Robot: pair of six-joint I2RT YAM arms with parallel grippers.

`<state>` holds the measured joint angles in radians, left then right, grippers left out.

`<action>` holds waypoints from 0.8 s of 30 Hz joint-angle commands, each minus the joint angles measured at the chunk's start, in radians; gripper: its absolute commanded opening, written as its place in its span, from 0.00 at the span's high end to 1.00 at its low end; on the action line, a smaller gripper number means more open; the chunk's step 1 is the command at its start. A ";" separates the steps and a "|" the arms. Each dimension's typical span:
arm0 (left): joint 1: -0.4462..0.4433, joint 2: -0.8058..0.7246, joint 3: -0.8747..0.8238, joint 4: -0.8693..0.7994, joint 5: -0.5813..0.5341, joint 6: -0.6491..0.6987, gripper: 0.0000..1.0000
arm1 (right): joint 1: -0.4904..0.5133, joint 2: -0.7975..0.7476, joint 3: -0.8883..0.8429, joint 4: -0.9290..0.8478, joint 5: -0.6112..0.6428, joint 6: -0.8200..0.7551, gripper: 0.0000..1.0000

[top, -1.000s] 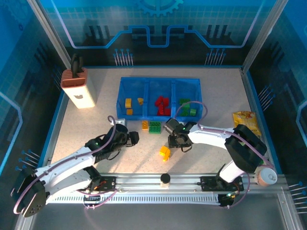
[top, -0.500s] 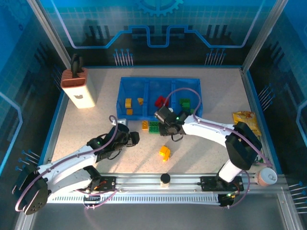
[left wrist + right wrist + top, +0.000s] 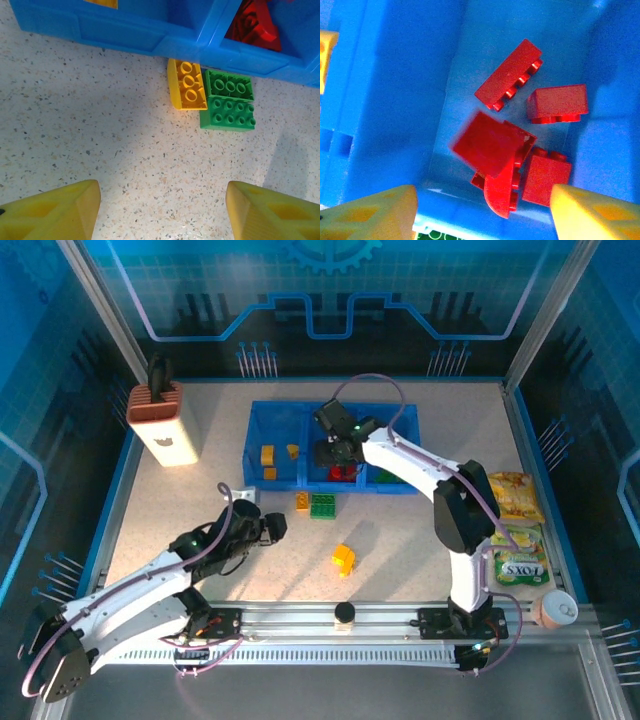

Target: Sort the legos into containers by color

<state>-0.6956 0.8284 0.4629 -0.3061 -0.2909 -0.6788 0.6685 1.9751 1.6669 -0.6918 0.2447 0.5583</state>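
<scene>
I start with the big speckled table (image 3: 200,490), where my two arms reach out from the near edge. At the far side sits the blue bin (image 3: 290,406) with three containers in a row, and a white and brown box (image 3: 165,430) stands far off to its left. Some snack packets (image 3: 515,492) lie at the right edge. My right gripper (image 3: 335,453) hangs over the middle container (image 3: 420,75), and its yellow fingers (image 3: 375,212) are spread wide and pinch nothing. Below them lie the red legos (image 3: 557,102), and one red brick (image 3: 487,145) looks blurry, so I think it is just falling in. That makes this the letting-go step for red. My left gripper (image 3: 268,527) waits low over the table, near the bin. Its fingers (image 3: 55,210) are spread wide too, with nothing between them. Some yellow legos (image 3: 267,454) lie in the left container. Three kinds of pieces are not sorted yet. A yellow brick (image 3: 187,91) and the green bricks (image 3: 229,106) touch each other just beside the bin's near wall. One more yellow-orange brick (image 3: 344,558) lies alone, nearer to me. Next I think I should lift the right arm clear and pick one of these. The left gripper is close to the yellow brick, so it could go down, pinch it, and carry it to the left container.
</scene>
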 commanded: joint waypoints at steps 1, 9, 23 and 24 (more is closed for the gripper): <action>0.012 -0.029 -0.011 -0.050 -0.028 0.010 0.32 | 0.020 -0.022 0.015 -0.049 -0.016 -0.012 0.25; 0.014 0.044 -0.006 0.012 0.016 0.013 0.28 | 0.062 -0.219 -0.231 0.061 -0.012 0.036 0.26; 0.017 0.335 0.085 0.193 0.132 0.026 0.26 | 0.121 -0.511 -0.741 0.248 -0.019 0.189 0.30; 0.017 0.363 0.094 0.211 0.141 0.025 0.27 | 0.124 -0.522 -0.766 0.253 -0.019 0.201 0.30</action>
<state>-0.6888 1.1492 0.5133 -0.1764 -0.2035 -0.6724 0.7731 1.4929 0.9459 -0.4858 0.2268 0.7021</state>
